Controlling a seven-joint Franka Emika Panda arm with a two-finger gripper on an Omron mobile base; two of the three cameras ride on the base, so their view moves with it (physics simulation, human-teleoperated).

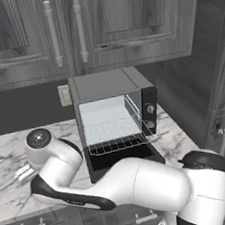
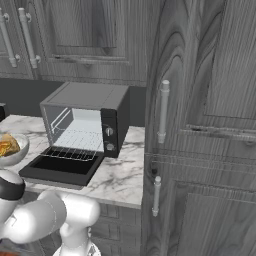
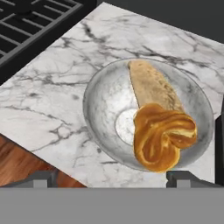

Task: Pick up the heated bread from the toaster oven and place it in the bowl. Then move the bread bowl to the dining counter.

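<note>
Bowl [image 3: 103,92] holds heated bread [image 3: 162,136] and baguette [image 3: 151,85]; claw [image 3: 111,177] released above.

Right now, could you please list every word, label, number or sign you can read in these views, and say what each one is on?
There is no readable text in any view.
Toaster oven: its black side panel shows knobs, but no legible markings around them.
Bowl, heated bread and the longer tan piece: no labels.
Wall outlet, cabinet doors and marble worktop: no writing.

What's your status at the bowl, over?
Tool open, empty. Heated bread in bowl beside baguette. Toaster oven door down, rack bare. Nothing blocking.
</note>
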